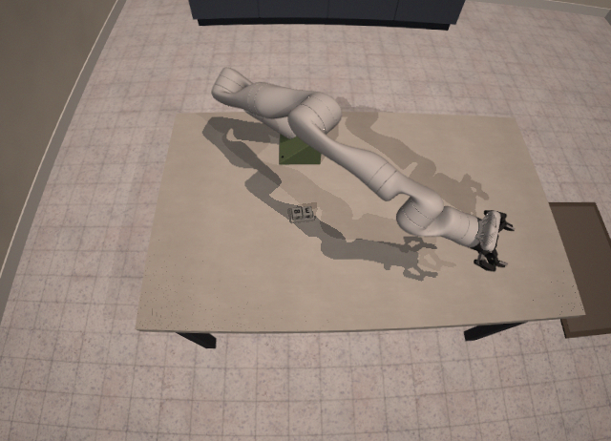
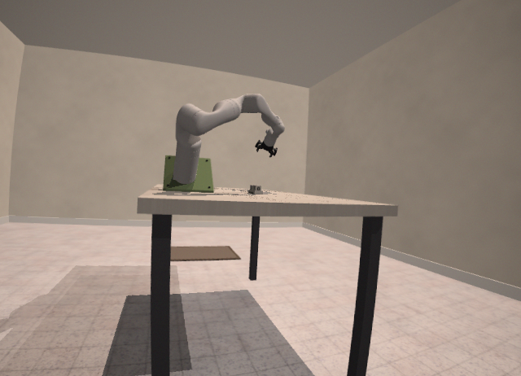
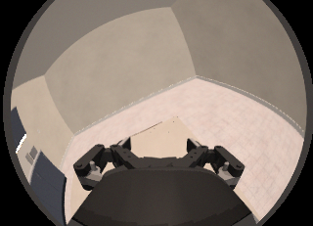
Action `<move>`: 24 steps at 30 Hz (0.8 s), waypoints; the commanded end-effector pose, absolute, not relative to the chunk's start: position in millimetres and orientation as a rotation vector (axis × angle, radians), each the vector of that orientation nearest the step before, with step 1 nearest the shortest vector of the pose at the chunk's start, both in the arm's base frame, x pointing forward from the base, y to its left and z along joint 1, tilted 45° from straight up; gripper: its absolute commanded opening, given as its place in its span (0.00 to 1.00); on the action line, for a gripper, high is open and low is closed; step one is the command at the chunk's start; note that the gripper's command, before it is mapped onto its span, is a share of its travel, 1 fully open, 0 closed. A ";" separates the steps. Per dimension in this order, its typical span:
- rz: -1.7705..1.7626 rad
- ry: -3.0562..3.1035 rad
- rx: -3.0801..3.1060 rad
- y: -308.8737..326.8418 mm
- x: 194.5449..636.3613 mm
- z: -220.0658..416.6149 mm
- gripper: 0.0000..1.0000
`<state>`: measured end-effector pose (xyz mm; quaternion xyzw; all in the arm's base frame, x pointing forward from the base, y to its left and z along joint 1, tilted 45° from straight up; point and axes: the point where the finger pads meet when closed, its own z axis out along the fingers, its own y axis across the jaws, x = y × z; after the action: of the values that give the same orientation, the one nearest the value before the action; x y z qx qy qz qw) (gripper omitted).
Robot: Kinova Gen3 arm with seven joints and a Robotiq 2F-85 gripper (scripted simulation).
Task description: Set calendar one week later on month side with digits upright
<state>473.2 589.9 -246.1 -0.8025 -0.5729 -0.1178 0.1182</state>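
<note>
Your jaws (image 1: 494,243) are spread as wide as they go and hold nothing. They hang high in the air, over the tabletop (image 1: 237,279) near one short edge, the side where a brown mat (image 1: 582,259) lies on the floor. In the wrist view both fingers show splayed apart, looking out at the walls and floor with only a wedge of tabletop between them.

The calendar tray (image 1: 302,213) sits flat on the tabletop near its middle, with both cubes standing side by side in it; the digits are too small to read. It lies well apart from your jaws, much closer to the green base plate (image 1: 308,155). In the exterior view the tray (image 2: 255,190) rests low on the surface while the jaws (image 2: 265,148) hover well above it.

You have bare tabletop on all sides of the tray, and it stands well in from every edge. The arm (image 1: 365,170) reaches out from the base diagonally, passing beside the tray rather than over it; its shadow crosses the surface just next to the tray. A dark cabinet (image 1: 326,2) stands by the far wall, away from the tabletop.
</note>
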 end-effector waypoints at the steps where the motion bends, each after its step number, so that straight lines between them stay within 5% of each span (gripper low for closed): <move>1: -0.314 -1.844 -2.336 572.4 456.5 -230.7 1.00; 24: 0.407 -2.647 -2.308 310.9 390.5 -89.6 1.00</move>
<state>411.1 329.4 -126.7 -0.6619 -0.7220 0.0959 -0.1775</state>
